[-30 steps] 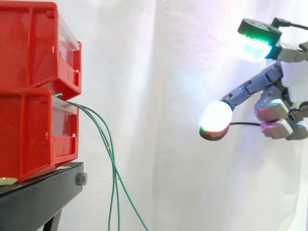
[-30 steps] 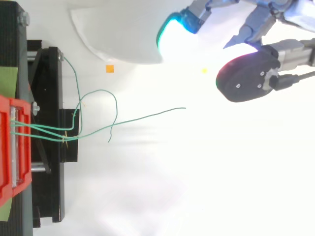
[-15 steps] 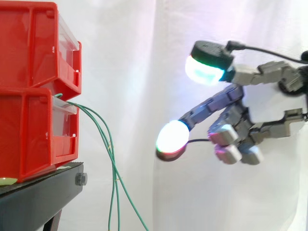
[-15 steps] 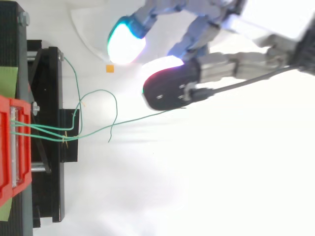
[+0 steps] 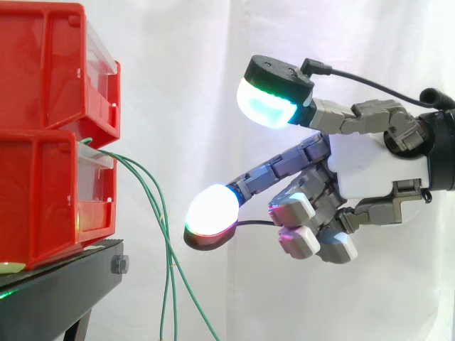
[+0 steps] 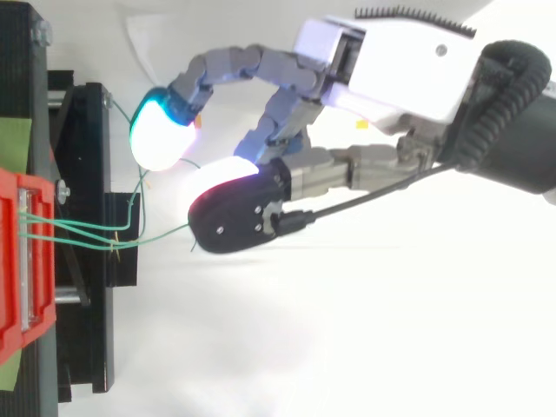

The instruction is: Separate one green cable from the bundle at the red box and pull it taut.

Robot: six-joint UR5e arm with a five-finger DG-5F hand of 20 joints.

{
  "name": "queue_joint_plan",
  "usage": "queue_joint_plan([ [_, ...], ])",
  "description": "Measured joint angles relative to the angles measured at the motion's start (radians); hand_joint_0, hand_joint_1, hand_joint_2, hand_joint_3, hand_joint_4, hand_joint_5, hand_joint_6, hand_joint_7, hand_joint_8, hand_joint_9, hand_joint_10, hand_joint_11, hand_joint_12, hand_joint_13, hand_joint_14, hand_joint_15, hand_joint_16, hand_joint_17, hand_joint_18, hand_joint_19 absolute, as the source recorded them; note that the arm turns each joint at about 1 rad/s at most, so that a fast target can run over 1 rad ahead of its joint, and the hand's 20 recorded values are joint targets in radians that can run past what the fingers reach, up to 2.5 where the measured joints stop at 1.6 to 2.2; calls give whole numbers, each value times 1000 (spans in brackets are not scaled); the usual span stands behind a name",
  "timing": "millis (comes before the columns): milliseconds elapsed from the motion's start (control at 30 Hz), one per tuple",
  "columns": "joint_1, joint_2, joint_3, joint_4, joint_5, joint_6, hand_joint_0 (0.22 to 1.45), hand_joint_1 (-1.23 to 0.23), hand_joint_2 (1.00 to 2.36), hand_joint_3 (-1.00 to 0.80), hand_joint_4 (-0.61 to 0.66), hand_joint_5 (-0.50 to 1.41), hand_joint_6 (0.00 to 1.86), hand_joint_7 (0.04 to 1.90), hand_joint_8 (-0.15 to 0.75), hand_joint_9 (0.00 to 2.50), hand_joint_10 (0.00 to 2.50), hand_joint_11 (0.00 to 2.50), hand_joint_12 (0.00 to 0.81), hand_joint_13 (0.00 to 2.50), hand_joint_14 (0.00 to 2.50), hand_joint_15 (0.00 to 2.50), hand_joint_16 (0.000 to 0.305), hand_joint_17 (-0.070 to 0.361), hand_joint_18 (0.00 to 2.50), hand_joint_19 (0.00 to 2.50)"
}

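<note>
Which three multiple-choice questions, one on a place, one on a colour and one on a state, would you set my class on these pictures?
1. Where do the green cables leave the red bins?
A. At the front, where the upper bin meets the lower.
B. From the top of the upper bin.
C. From under the stand.

2. What colour is the stand under the bins?
A. White.
B. Black.
C. Blue.

3. How do the cables lie?
A. Pulled taut and level.
B. Hanging slack.
C. Coiled on the stand.

Answers: 1 A, they emerge at that seam; 2 B, it is black; 3 B, they droop past the stand's edge, apart from the robot hand in the side view.
</note>
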Motion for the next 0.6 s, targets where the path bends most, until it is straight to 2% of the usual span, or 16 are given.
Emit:
queue_joint_plan([
  [200, 25, -5, 0, 17, 30, 3, 426, -541, 1000, -500, 250, -195, 502, 767, 341, 1215, 26, 1136, 419, 1173, 25, 966, 87, 197, 1253, 834],
  [367, 38, -5, 0, 22, 59, -1, 427, -541, 1000, -500, 254, -195, 502, 765, 341, 1217, 24, 1139, 422, 1178, 25, 966, 88, 197, 1254, 833],
  [600, 56, -11, 0, 60, 120, -25, 427, -541, 1000, -500, 253, -195, 502, 766, 344, 1220, 25, 1131, 422, 1175, 25, 966, 87, 197, 1252, 835],
])
